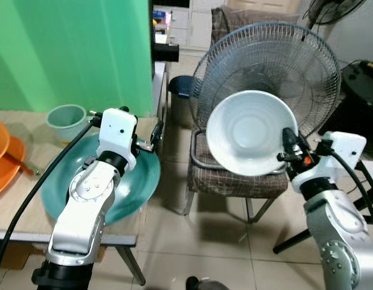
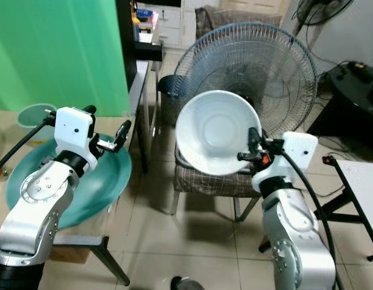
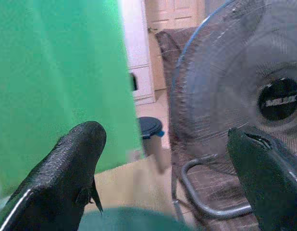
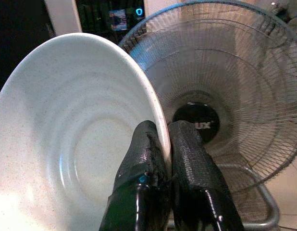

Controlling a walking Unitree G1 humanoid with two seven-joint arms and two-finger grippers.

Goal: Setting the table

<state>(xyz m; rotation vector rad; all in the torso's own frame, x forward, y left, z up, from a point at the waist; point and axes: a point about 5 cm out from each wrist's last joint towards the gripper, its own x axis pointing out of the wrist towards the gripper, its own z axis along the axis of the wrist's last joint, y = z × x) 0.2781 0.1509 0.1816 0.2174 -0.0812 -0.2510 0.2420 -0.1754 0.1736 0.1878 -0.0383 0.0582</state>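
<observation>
Right pincer (image 4: 160,159), raised, clamps the white bowl (image 1: 250,133) rim; left pincer (image 3: 167,178) apart, seemingly over teal plate (image 1: 138,181).

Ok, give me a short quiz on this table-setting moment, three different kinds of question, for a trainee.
1. True or false: the right gripper is pinching the rim of the white bowl.
2. Multiple choice: the left gripper hovers above which dish? A) an orange plate B) the teal plate C) a white bowl
3. Fill in: behind the bowl, a large ______ stands on the chair.

Key:
1. True; one finger sits on each side of the rim in the right wrist view.
2. B; its fingers are spread with nothing between them.
3. Fan.
</observation>
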